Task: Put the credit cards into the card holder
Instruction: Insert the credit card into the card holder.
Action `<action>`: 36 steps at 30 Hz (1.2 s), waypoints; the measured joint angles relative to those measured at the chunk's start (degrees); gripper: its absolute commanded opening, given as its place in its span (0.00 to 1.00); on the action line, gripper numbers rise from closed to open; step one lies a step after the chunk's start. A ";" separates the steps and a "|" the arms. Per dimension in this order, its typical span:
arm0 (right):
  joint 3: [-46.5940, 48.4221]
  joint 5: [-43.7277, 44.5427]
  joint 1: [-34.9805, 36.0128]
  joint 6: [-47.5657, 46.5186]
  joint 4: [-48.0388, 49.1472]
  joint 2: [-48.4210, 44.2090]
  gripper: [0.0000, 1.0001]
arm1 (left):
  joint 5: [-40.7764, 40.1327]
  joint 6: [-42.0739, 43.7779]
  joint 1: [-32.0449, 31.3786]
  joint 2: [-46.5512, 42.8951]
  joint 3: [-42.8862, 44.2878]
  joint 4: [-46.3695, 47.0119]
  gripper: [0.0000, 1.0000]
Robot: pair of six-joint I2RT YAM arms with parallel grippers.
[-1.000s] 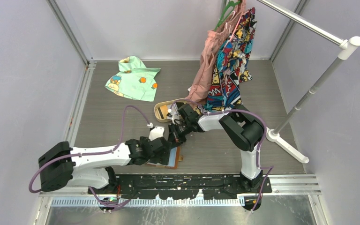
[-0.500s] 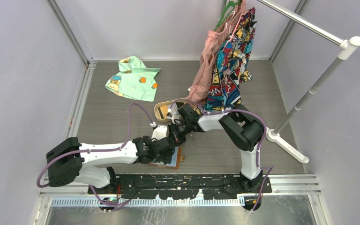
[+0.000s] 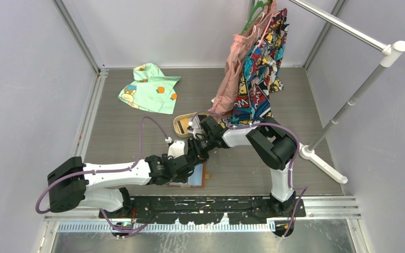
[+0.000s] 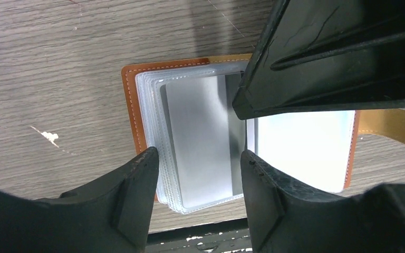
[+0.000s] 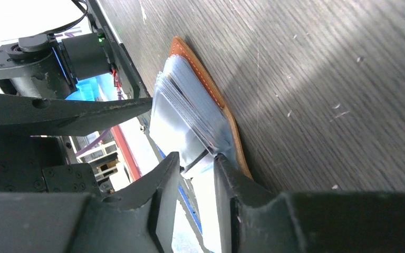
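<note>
The card holder [image 4: 132,105] lies open on the table: brown leather with a stack of clear sleeves. A grey credit card [image 4: 200,137] sits in the top sleeve, and a light blue card [image 4: 300,147] covers the right half beside the snap tab [image 4: 395,124]. My left gripper [image 4: 198,166] hovers open over the sleeves' near edge, straddling the grey card. My right gripper [image 5: 196,164] stands at the sleeve stack [image 5: 190,113] with its jaws slightly apart and a thin grey edge at the gap. In the top view both grippers meet over the card holder [image 3: 194,178].
A tan oval tray [image 3: 181,125] sits just behind the grippers. A green garment [image 3: 150,88] lies at the back left. Clothes hang from a rack [image 3: 253,68] at the back right, and the rack's white foot [image 3: 321,161] is on the right. The table's near edge runs just below the holder.
My right gripper's jaws have parted from shut. My left gripper's jaws have narrowed from wide open. More of the card holder now shows below the grippers in the top view.
</note>
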 measured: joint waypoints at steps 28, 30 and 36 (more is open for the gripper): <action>3.65 5.90 1.44 -14.60 -17.59 -4.11 0.07 | 2.51 -2.86 3.58 -20.92 -5.27 -4.15 0.41; 4.11 6.84 2.32 -14.58 -18.10 -2.69 0.07 | 3.39 -3.52 5.31 -22.71 -6.78 -5.25 0.48; 6.49 7.34 3.61 -14.38 -18.78 -0.28 0.09 | 6.51 -5.49 9.73 -23.58 -9.38 -7.26 0.70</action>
